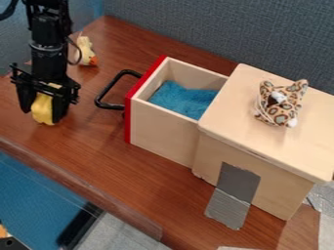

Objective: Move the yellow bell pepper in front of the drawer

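One handle (98,101) fronts the drawer (159,129).

No words, labels, brand names, numbers or signs can be read on anything here.

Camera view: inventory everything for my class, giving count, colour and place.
Pepper: one, yellow, left
Drawer: one, pale wood, red front, open, centre
Handle: one, black, on drawer front
Cloth: one, blue, inside drawer
Cabinet: one, pale wood, right
Plush toy: one, spotted, on cabinet
Small toy: one, yellow-orange, upper left
Table: one, brown, underneath
Tape: one strip, grey, cabinet to table
Partition: one, blue-grey, behind
Hand: one, black, around pepper
Arm: one, black, upper left
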`<state>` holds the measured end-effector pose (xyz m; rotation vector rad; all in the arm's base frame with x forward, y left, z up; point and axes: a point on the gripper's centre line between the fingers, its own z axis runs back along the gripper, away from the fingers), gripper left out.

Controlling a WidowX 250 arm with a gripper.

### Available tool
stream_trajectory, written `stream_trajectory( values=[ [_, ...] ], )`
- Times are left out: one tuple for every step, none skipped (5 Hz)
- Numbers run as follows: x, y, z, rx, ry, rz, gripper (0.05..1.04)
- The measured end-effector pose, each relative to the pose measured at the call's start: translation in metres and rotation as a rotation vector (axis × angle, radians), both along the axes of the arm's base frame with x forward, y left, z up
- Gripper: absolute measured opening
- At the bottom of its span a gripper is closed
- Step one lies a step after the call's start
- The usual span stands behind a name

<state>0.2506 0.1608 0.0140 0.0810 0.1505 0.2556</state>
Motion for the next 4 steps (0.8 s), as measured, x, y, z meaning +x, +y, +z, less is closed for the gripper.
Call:
stream_trajectory(
  values=[
    [0.019, 0.0, 0.014, -0.029, -0.051, 0.012, 0.751],
    [0.048, -0.006, 0.031, -0.036, -0.136, -0.003, 0.751],
    [0.076, -0.019, 0.024, -0.039, -0.143, -0.067, 0.751],
    [0.091, -0.017, 0.018, -0.03, -0.138, -0.054, 0.751]
  ],
)
